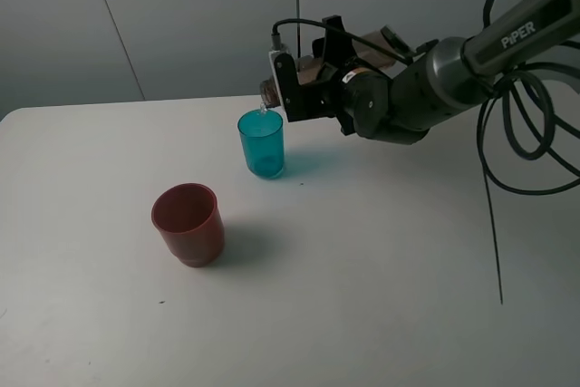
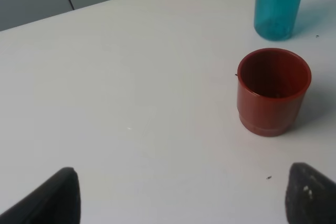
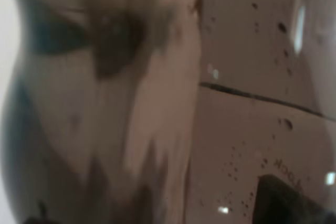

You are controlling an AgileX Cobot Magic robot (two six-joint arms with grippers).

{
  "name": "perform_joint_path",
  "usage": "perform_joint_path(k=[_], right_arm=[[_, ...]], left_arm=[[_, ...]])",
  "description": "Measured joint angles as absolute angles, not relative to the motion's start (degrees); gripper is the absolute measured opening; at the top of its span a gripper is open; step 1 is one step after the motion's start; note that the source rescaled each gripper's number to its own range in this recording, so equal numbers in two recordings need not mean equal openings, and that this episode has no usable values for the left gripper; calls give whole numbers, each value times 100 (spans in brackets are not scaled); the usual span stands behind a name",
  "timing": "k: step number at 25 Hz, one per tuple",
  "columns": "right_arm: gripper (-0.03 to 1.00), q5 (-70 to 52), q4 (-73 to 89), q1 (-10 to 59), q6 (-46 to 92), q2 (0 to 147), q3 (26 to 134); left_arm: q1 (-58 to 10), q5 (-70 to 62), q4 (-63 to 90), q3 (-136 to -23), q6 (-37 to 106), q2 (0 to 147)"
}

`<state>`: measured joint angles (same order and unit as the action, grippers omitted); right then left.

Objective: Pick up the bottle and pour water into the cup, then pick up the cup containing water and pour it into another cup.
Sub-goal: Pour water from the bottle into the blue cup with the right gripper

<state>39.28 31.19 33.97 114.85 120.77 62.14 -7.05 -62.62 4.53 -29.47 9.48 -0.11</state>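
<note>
My right gripper (image 1: 306, 79) is shut on the smoky grey-brown bottle (image 1: 269, 91) and holds it tipped about level. The bottle's neck is just above the rim of the teal-blue cup (image 1: 262, 144), and a thin stream of water falls into it. The gripper hides most of the bottle in the exterior view. In the right wrist view the bottle (image 3: 131, 103) fills the frame, blurred and wet. The dull-red cup (image 1: 188, 224) stands upright, nearer and to the left. The left wrist view shows the red cup (image 2: 273, 90), the teal cup (image 2: 278, 4) behind it, and my open, empty left gripper (image 2: 181, 198).
The white table (image 1: 362, 296) runs to a grey wall at the back. The right arm's black cables (image 1: 517, 133) loop down at the right. The left arm is outside the exterior view.
</note>
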Motion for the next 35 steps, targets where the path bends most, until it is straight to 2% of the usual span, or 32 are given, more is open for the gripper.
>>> perform_joint_path(k=[10,35], right_arm=[[1,3960,3082,3397,11753,12077,6586],[1,3976,3231,3321,11965,12077,6599]], left_arm=[[-705,-6262,453,-2947,948,-11],[-705,-6262,453,-2947,948,-11]])
